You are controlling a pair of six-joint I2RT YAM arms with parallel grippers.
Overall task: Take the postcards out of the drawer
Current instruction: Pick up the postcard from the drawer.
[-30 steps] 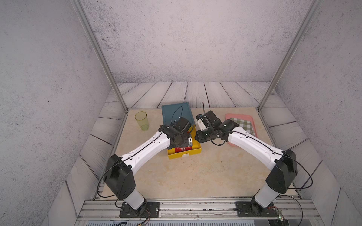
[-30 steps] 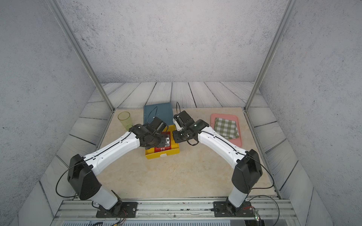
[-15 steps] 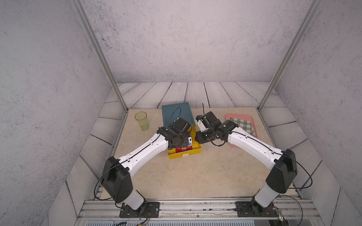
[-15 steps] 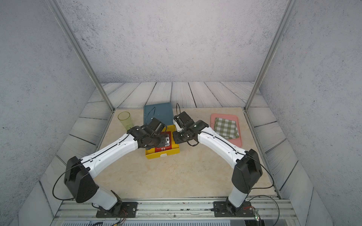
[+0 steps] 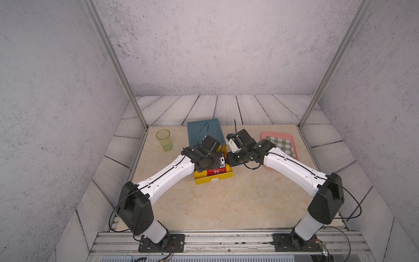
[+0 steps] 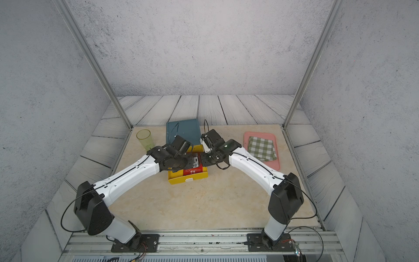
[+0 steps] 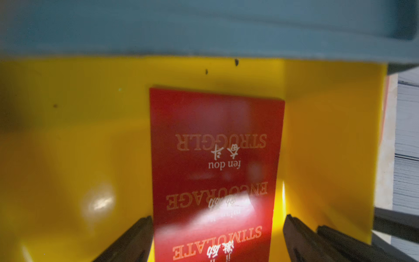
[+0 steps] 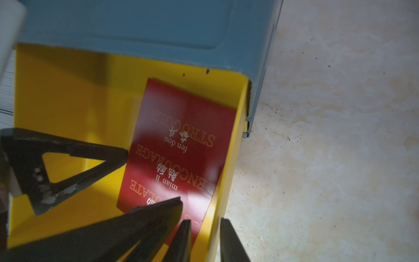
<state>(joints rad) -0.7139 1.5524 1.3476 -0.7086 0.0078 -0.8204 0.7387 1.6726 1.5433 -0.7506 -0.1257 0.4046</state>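
Postcards [image 7: 215, 158] lie overlapped, flat in the drawer [image 7: 79, 136], along its wall on the right arm's side. Left gripper [image 7: 217, 219] is wide, fingers flanking the stack, likely set to pinch its long edges. Right gripper [image 8: 205, 221] is narrow, astride that wall, probably steadying it; whether it clamps, cannot tell.

Stereo head looks down from high over arm-base end, whole table [image 5: 215, 204] in frame. Both top views near-identical, offset sideways, yellow drawer [image 5: 213, 180] small at centre. Left wrist camera close in, sighting along left fingers [image 7: 133, 242] into drawer — postcards [image 7: 215, 136] between and beyond fingertips, blue cabinet [image 7: 204, 27] past them. Right wrist camera equally close, sighting along right fingers [image 8: 229, 242] — same postcards, same cabinet, left fingers too, table outside outer finger.
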